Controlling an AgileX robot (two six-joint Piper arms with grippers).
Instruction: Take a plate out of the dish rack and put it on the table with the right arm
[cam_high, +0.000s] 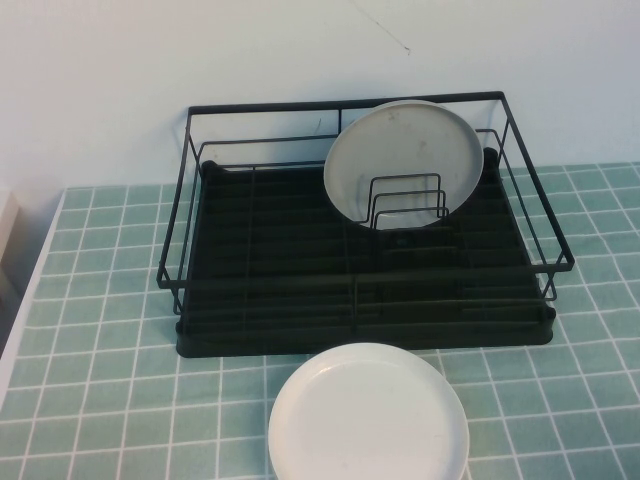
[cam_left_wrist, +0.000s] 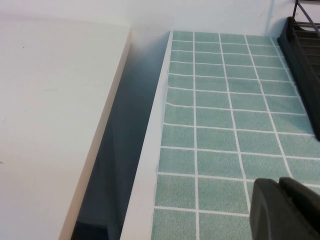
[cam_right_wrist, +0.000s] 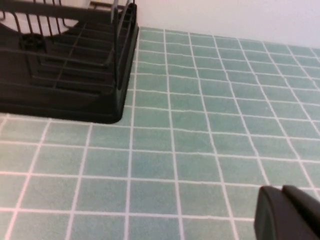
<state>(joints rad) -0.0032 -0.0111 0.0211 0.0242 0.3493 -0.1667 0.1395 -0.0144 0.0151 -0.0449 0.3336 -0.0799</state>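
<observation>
The dull grey-white plate (cam_high: 400, 155) stands upright, leaning in the wire dividers at the back right of the black dish rack (cam_high: 280, 270). The rack sits on the green tiled table (cam_high: 100, 300). Neither gripper shows in the high view. My right gripper (cam_right_wrist: 282, 192) is shut and empty, low over bare tiles to the right of the rack's corner (cam_right_wrist: 70, 75). My left gripper (cam_left_wrist: 280, 187) is shut and empty over tiles near the table's left edge, with the rack's end (cam_left_wrist: 305, 65) beyond it.
A brighter, spotless white plate (cam_high: 368, 415) lies flat on the table just in front of the rack. A white counter (cam_left_wrist: 50, 125) lies left of the table across a dark gap. A white wall stands behind the rack.
</observation>
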